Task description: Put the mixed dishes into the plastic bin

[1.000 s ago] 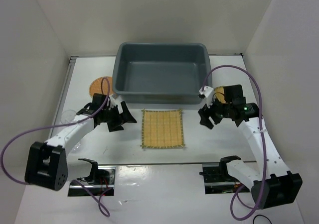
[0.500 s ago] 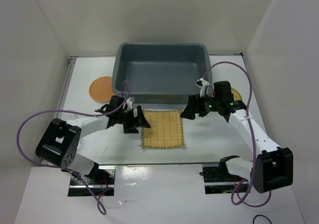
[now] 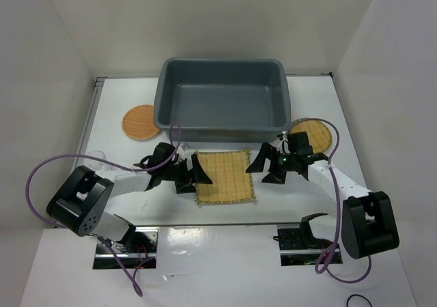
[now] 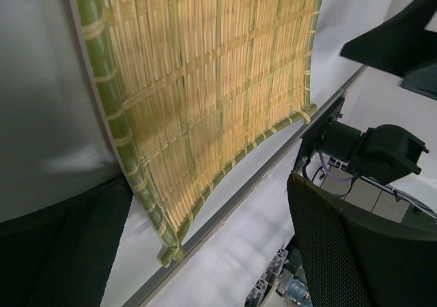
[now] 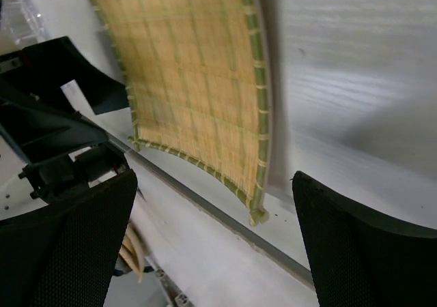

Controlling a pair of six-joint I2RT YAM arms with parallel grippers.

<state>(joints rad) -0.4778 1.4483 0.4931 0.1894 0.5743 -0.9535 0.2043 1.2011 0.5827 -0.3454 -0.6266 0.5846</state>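
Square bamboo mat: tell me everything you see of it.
The mat is square, tan woven strips framed by green bamboo rods lashed with pale ties. It lies flat on the white table, just in front of the grey bin. The left gripper is open at its left edge, the right gripper open at its right edge; contact cannot be told.

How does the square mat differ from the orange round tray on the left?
The mat is square and pale tan; the tray is round and orange-brown. The mat lies in front of the bin, the tray beside it. Both are woven and outside the bin.
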